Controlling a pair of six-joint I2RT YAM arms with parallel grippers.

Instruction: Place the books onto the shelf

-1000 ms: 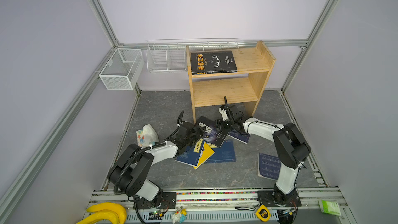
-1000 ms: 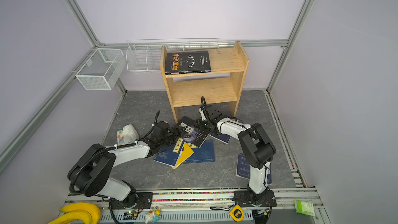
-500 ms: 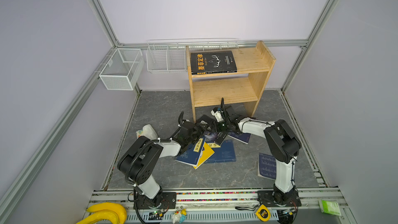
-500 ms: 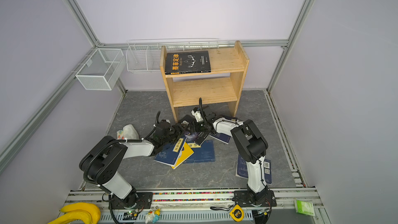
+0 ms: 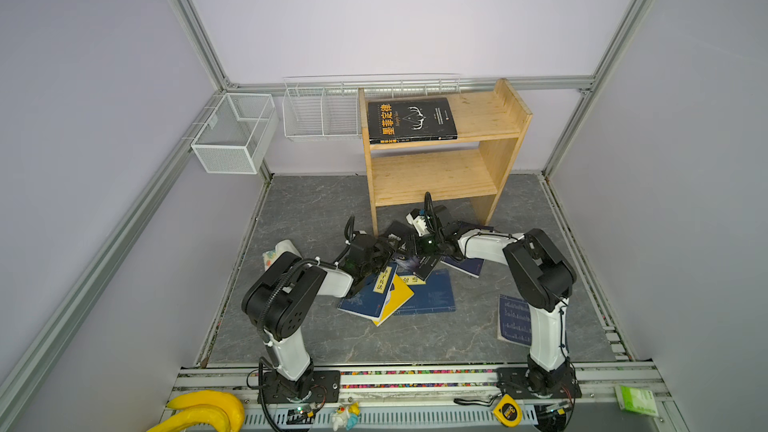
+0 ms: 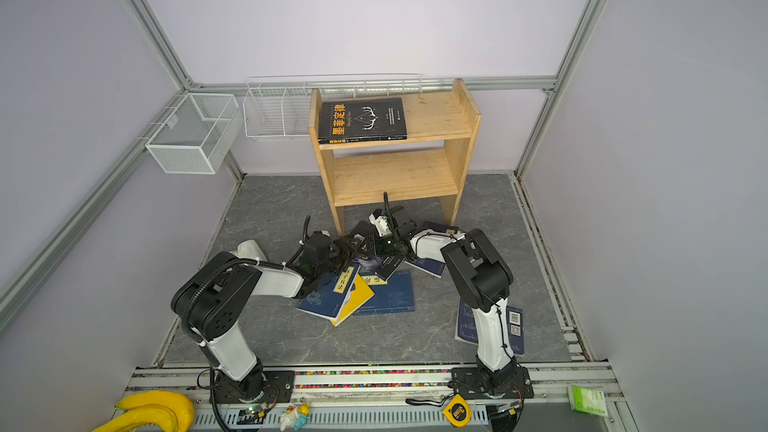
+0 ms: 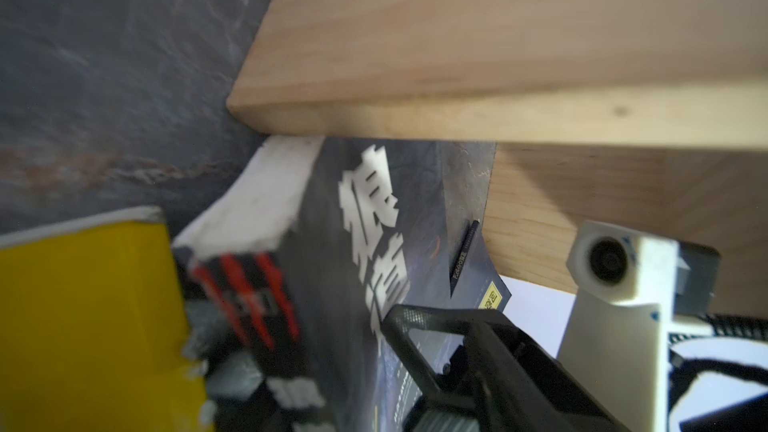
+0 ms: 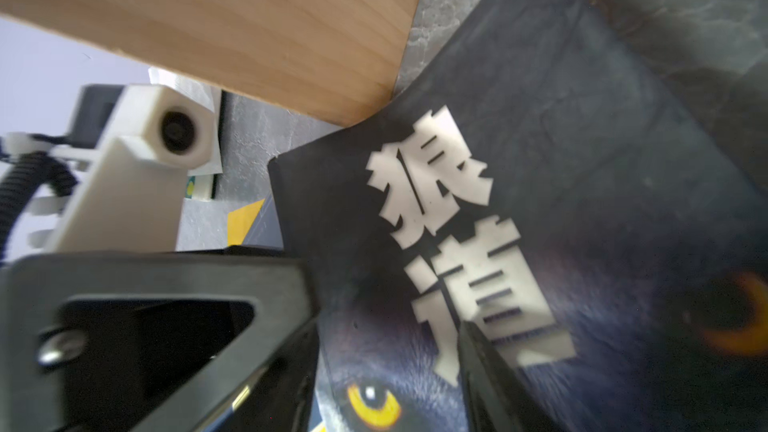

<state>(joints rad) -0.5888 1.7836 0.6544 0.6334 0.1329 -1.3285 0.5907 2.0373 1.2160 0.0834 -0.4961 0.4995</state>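
left pincer (image 5: 383, 254) narrower, right pincer (image 5: 409, 245) narrower

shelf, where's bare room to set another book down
Shelf: top tier is bare between the black book and the right side panel; lower tier shows bare. Crowded: floor by its left front leg, with book pile, left gripper, right gripper.

Mesh basket (image 5: 232, 139) and wire basket (image 5: 320, 114) hang behind; bananas (image 5: 203, 411), tape measure (image 5: 508, 411), perhaps a toy (image 5: 345, 415) in front.

Plain lilac walls (image 5: 395, 14) all round a grey marbled floor (image 5: 332, 342), aluminium posts (image 5: 189, 24) at the floor's back corners, two white wire baskets (image 5: 232, 135) hung above its back-left corner.
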